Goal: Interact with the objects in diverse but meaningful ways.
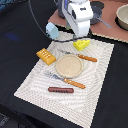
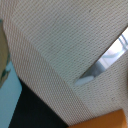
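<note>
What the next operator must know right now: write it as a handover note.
End effector: low over the far edge of the placemat, near the cheese wedge; open or shut cannot be told, and no object is seen in it.
Things: blue carton just off the mat's far corner; orange ridged block and sausage on the mat; pan on the board behind the arm. The plate has nothing on it.
Done: nothing evident.
Left: pick an object and use it, perhaps food onto the plate.
</note>
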You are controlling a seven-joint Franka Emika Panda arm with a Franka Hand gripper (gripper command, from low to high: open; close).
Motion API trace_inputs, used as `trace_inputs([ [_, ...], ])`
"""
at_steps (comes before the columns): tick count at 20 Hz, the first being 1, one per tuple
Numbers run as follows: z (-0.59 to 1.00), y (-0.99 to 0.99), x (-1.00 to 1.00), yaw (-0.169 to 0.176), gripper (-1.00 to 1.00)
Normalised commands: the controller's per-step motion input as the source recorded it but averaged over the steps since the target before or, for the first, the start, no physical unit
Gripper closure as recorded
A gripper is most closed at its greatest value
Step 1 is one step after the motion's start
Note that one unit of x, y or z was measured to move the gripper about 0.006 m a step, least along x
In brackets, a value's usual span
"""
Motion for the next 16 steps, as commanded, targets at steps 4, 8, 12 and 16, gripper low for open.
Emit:
trace_inputs([
  [4,0.65,0.16,-0.74,-0.019,-1.0],
  [8,0.41,0.18,-0.79,-0.01,-1.0],
  [12,0.18,0.08,-0.8,0.0,-1.0],
  [16,-0.08,0.0,-0.83,0.0,-1.0],
])
